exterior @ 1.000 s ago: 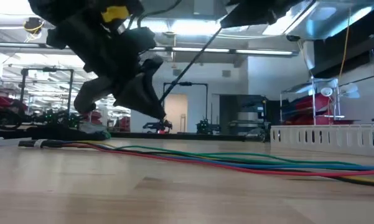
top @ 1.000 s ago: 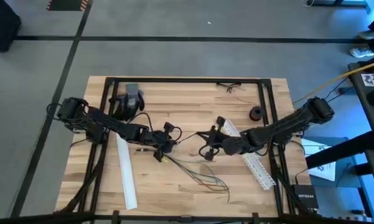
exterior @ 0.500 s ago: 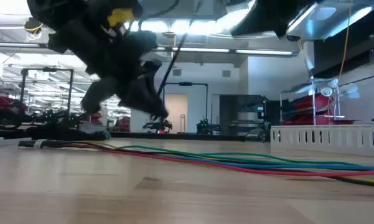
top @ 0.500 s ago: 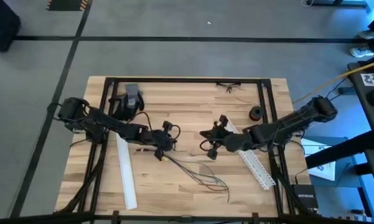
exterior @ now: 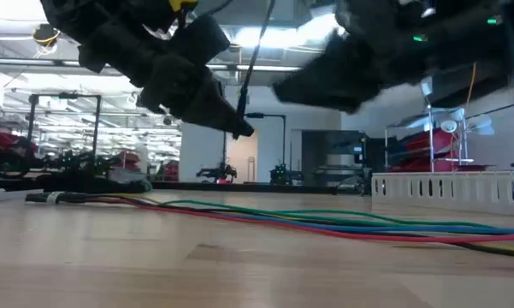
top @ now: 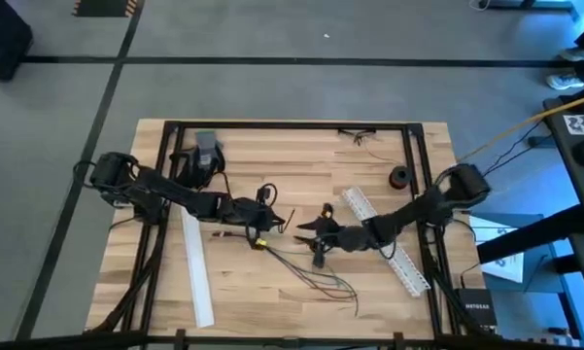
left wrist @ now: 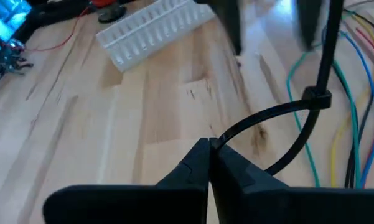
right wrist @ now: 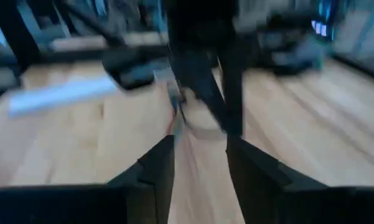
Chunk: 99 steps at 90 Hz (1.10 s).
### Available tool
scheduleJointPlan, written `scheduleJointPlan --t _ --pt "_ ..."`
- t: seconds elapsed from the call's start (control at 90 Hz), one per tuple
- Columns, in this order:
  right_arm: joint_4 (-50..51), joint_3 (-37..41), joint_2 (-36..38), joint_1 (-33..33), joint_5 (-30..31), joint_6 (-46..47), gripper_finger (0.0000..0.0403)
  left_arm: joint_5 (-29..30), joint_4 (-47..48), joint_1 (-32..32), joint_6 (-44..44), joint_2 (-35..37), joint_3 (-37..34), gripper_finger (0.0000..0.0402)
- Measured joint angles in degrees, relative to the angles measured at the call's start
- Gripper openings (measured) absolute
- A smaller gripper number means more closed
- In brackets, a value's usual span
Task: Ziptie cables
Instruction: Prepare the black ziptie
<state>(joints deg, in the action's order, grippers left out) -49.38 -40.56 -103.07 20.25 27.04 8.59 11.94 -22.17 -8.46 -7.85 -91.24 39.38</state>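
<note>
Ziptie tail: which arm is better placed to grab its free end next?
Right. The left gripper is shut on the ziptie, which is already looped. The right gripper is open, facing it near the cables, so it looks free to take the tail.

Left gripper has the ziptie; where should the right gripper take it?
Take the straight free tail above the head of the ziptie, coming from the right gripper's side. The left gripper pinches the other end, so the strip stands up off the table, clear of the cables. The right fingers are open.
</note>
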Motion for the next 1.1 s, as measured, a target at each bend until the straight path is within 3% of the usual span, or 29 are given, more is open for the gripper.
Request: scheduleJointPlan --t 0.3,0.389,0.456,0.511,0.656,0.856,1.1 --pt "-0.09 -6.42 -2.51 -3.17 -5.79 -3.27 0.0130 -0.04 0.44 -0.01 0.06 0.02 0.04 0.0000" --pt "1.85 -7.25 -2.53 -3.16 -8.33 -3.32 0.0087 -0.04 0.53 -0.01 0.02 0.07 0.04 0.0000" --pt "3.69 -7.31 -2.53 -2.97 -7.62 -4.53 0.0032 -0.04 0.59 -0.11 0.02 0.07 0.04 0.0000" --pt "5.01 -7.27 -1.72 -2.36 -6.40 -6.57 0.0012 -0.04 0.65 -0.19 0.02 0.07 0.04 0.0000" --pt "9.77 -7.23 4.55 -1.63 -0.94 -12.88 0.0003 -0.17 -0.21 -0.94 -0.95 0.14 -0.48 0.0000" --pt "21.41 -7.01 14.41 -1.14 0.94 -17.79 0.0001 0.77 -1.81 -1.76 -6.04 0.11 -2.61 0.0000" --pt "23.41 -7.07 15.64 -1.18 -0.21 -14.60 0.0000 1.96 -1.96 -1.58 -6.38 -0.26 -3.31 0.0000"
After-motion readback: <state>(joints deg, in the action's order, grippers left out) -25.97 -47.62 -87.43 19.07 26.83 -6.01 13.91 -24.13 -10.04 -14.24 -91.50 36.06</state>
